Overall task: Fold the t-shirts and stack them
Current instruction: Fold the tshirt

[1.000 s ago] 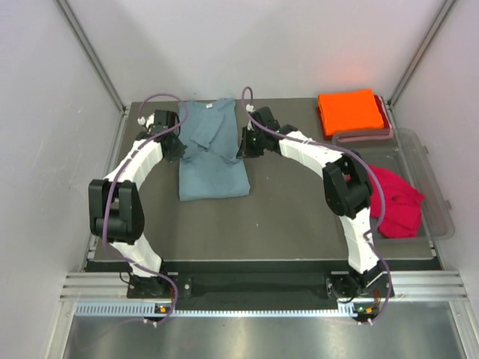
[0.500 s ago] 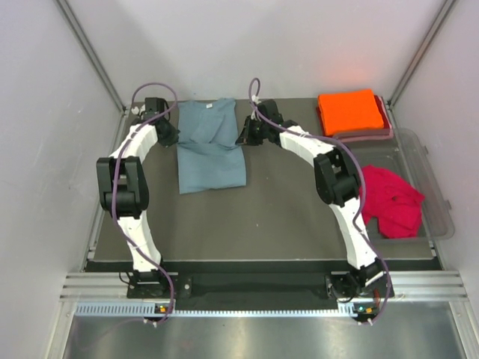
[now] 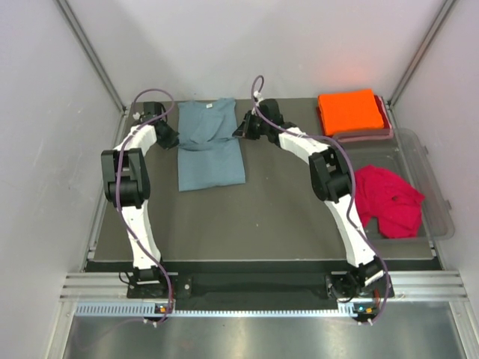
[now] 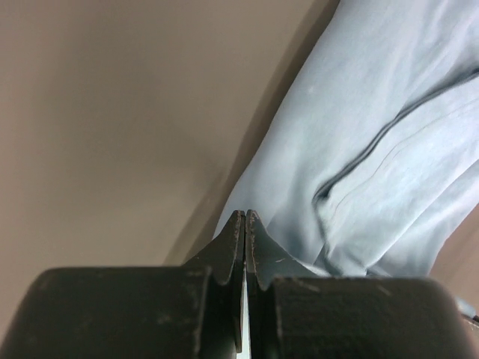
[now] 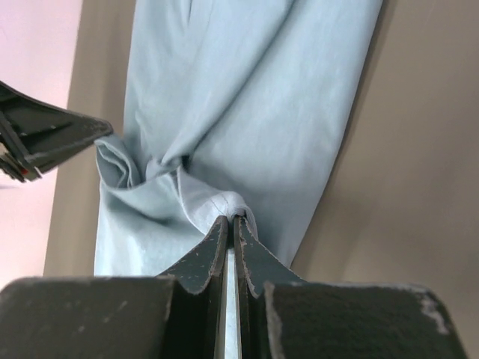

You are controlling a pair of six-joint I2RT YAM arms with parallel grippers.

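White walls enclose a dark counter. From above, the grey-blue t-shirt lies at its far left, with the left hand at one edge and the right hand at the other. An orange t-shirt sits folded at the far right, and a red t-shirt lies crumpled in the clear tub. Left wrist view: the left hand is clenched on the grey-blue cloth's edge. Right wrist view: the right hand is clenched on a bunched fold of it.
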